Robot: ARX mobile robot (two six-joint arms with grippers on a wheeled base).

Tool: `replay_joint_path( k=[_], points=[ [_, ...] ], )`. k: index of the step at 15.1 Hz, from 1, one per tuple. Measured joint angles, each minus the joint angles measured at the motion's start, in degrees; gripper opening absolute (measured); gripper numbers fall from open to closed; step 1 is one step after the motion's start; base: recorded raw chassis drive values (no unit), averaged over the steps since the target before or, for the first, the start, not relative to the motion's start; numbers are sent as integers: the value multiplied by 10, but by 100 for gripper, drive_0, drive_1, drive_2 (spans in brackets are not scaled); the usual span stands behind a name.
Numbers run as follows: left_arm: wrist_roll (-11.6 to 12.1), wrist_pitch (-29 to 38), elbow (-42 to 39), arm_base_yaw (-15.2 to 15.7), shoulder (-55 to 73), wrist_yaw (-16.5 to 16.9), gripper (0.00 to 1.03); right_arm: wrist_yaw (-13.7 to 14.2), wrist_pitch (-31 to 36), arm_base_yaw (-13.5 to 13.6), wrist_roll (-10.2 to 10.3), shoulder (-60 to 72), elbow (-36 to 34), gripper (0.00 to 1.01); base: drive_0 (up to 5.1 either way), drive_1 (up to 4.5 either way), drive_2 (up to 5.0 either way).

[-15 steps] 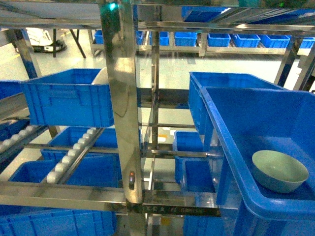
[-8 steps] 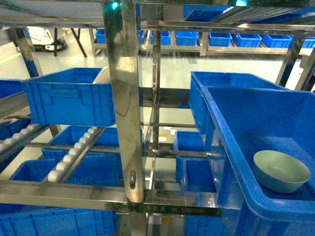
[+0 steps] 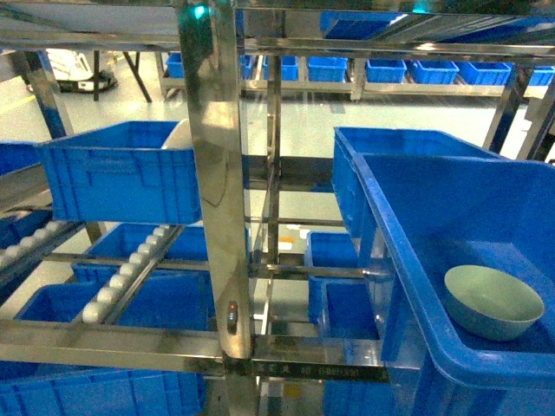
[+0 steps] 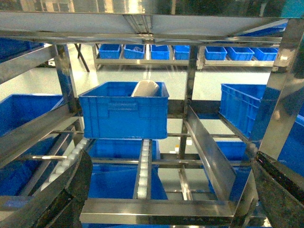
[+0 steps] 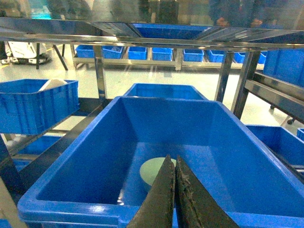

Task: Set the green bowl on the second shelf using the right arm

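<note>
Bowl: green bowl sits upright on the floor of the large blue crate on the second shelf, free of any grip
Right gripper: jaws closed together, empty, at the crate's near rim
Left gripper: jaws spread, holding nothing
Risk: a careless retreat could clip the crate rim and jolt the bowl
Change: bowl unmoved from a second ago; view barely shifts
</note>
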Motion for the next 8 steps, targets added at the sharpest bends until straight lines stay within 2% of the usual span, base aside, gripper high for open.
replay_joint_path(
  k=[3, 4, 8],
  points=[
    [0, 0, 0, 0, 0, 0, 98, 0, 0, 0, 0, 0, 0, 2, 0, 0, 0],
    [0, 0, 0, 0, 0, 0, 98, 0, 0, 0, 0, 0, 0, 13, 0, 0, 0],
    [0, 0, 0, 0, 0, 0, 98, 0, 0, 0, 0, 0, 0, 66, 0, 0, 0]
  ],
)
